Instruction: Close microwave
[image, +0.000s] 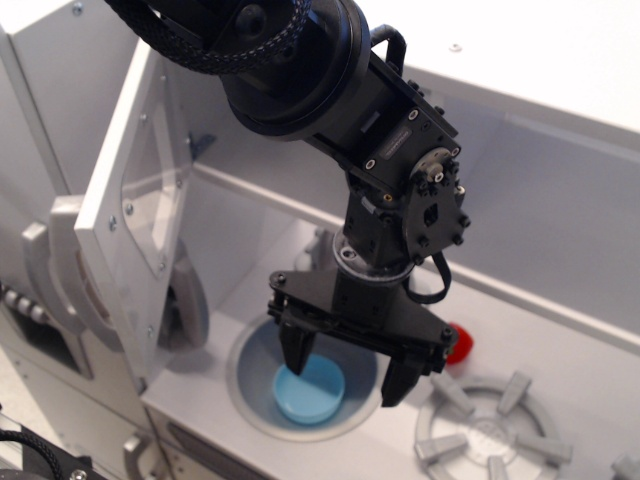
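Note:
The microwave door (112, 205) is a silver-grey panel with a see-through window (152, 195). It stands swung open at the left, edge-on to the cabinet opening (250, 235). Its grey vertical handle (60, 265) sticks out on the left side. My black gripper (346, 372) is open and empty. It points down over the round sink, to the right of the door and not touching it. Any buttons under the window are out of view.
A round sink (245, 395) holds a blue bowl (312, 392) right under my fingers. A red knob (460, 343) and a grey stove burner (490, 435) lie at the right. The cabinet back wall (540, 200) rises behind my arm.

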